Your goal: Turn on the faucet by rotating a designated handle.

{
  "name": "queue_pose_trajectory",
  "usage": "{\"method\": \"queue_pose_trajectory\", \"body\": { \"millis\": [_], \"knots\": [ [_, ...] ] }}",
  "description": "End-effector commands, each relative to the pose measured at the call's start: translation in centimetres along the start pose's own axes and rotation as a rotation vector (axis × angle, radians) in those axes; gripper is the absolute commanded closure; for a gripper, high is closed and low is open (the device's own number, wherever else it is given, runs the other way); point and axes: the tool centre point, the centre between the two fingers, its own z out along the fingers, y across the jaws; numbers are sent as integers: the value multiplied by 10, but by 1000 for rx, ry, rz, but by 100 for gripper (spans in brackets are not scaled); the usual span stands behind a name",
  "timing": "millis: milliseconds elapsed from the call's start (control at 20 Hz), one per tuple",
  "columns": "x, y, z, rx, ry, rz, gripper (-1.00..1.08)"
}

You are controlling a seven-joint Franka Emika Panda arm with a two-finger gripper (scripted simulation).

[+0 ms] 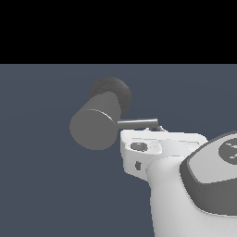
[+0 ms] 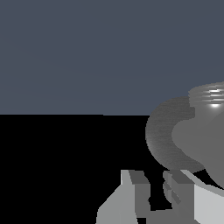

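Approach stage, contact not confirmed: gripper (image 1: 159, 127) sits just beside the outer tip of the handle (image 1: 137, 123) — the thin rod projecting from the faucet (image 1: 95, 124). Jaws slightly apart, clamped on nothing visible. Judged remaining: the whole rotation.

Flat dim render, sharp, faint specular glare.

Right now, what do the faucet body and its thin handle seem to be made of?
The faucet looks like matte grey metal or plastic: an even, dull surface, with faint ring highlights in the wrist view. The handle looks metallic grey with a slight sheen. In a render, neither is certain.
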Motion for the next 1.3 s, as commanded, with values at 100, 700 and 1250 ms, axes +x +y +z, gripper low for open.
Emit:
{"method": "queue_pose_trajectory", "body": {
  "millis": [100,700,1250],
  "knots": [
    [-6,1,0,-1,-2,0,108],
    [-42,15,-1,-11,-17,3,108],
    [-73,26,-2,-19,-30,5,108]
  ]
}}
